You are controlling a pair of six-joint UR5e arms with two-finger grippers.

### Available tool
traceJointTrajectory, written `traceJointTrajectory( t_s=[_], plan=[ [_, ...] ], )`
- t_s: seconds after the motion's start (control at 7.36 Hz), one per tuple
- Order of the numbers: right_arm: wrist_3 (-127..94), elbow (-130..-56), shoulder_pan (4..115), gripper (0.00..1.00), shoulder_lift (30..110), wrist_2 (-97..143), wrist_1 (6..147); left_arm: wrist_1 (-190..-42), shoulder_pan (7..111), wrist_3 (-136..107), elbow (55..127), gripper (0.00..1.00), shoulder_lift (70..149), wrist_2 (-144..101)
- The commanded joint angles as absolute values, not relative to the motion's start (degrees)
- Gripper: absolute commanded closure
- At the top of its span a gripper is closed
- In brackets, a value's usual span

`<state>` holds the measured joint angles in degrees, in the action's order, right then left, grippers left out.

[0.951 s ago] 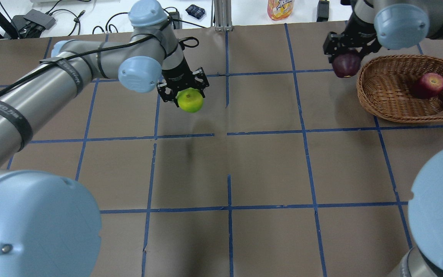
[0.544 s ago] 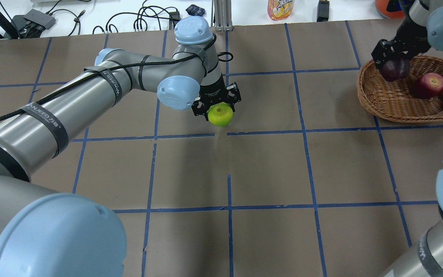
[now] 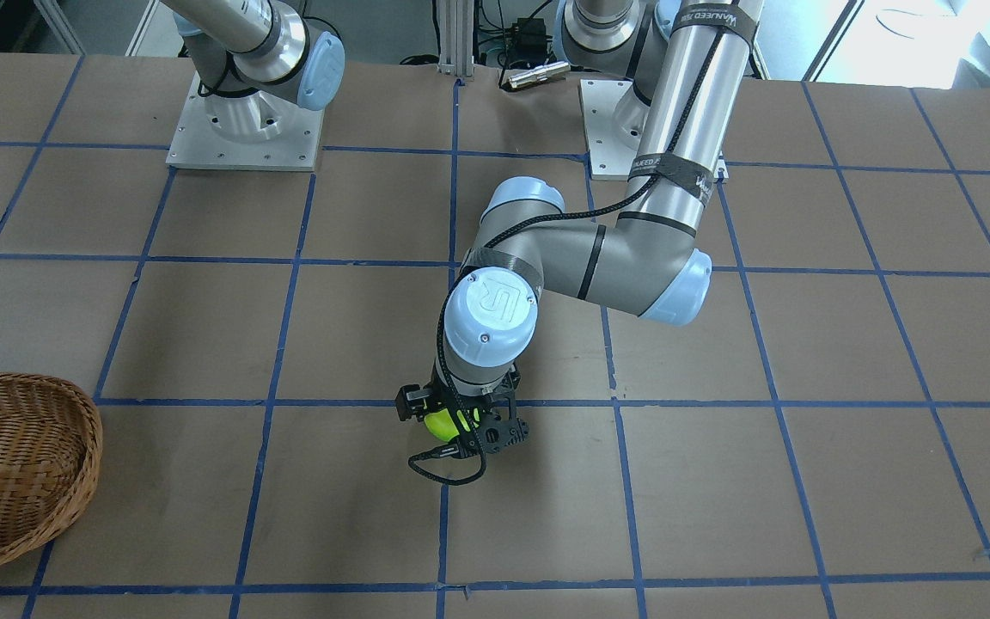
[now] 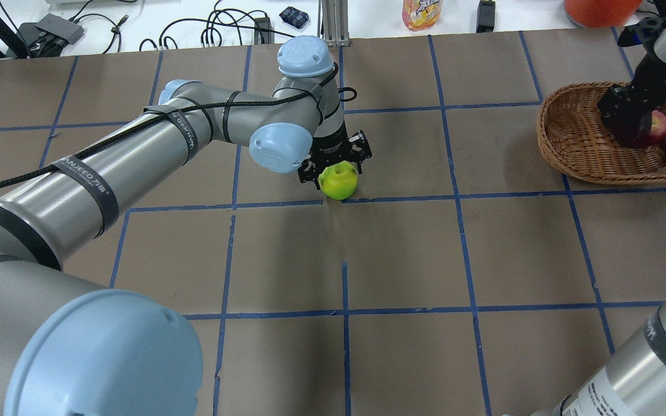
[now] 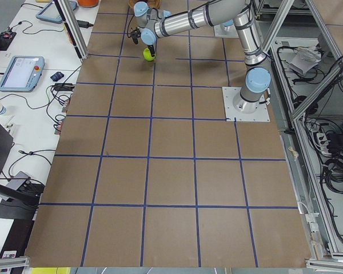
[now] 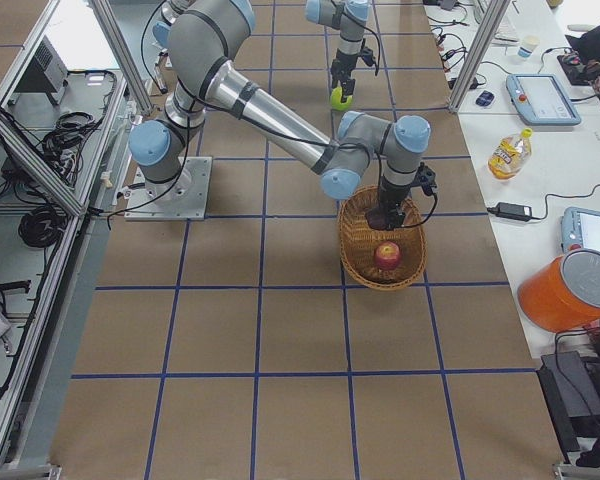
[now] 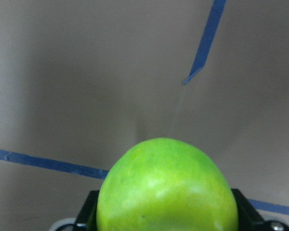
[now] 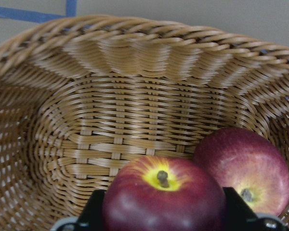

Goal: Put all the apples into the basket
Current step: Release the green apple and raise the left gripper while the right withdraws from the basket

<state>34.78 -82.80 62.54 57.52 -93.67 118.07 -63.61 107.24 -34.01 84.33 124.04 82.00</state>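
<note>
My left gripper (image 4: pixel 337 167) is open around the lime green apple (image 4: pixel 339 181) and lets it go low over the middle of the table; the apple also shows in the front-facing view (image 3: pixel 438 423) and the left wrist view (image 7: pixel 166 187). My right gripper (image 4: pixel 626 118) is down inside the brown wicker basket (image 4: pixel 570 150) at the far right, shut on the dark maroon apple (image 8: pixel 161 202). The red apple (image 4: pixel 659 122) lies in the basket right beside it (image 8: pixel 245 166). The gripper hides most of the maroon apple from above.
An orange drink bottle (image 4: pixel 421 13), an orange container (image 4: pixel 599 7) and cables lie on the white bench beyond the table's far edge. The basket (image 3: pixel 31 481) sits near the table's corner. Both arm bases (image 3: pixel 246 129) stand at the robot's side.
My left arm carried the green apple right and lower, toward the table's middle. My right gripper carried the maroon apple right, from beside the basket's rim to inside the basket next to the red apple.
</note>
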Motion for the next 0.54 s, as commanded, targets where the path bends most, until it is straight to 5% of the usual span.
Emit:
traceJointTrajectory(
  t_s=[0.0,0.14,0.41],
  plan=[
    [34.54,-83.23,61.61,0.43,55.9,-93.26,118.65,-76.51,98.32,-24.82,74.0,0.0,117.65,80.44],
    [34.54,-83.23,61.7,0.0,56.07,-93.6,117.96,-87.43,96.0,-18.87,66.87,0.0,114.9,80.42],
    [34.45,-82.01,61.7,0.0,57.12,-93.69,114.11,-103.02,89.68,-6.45,64.67,0.0,111.37,83.65]
  ],
)
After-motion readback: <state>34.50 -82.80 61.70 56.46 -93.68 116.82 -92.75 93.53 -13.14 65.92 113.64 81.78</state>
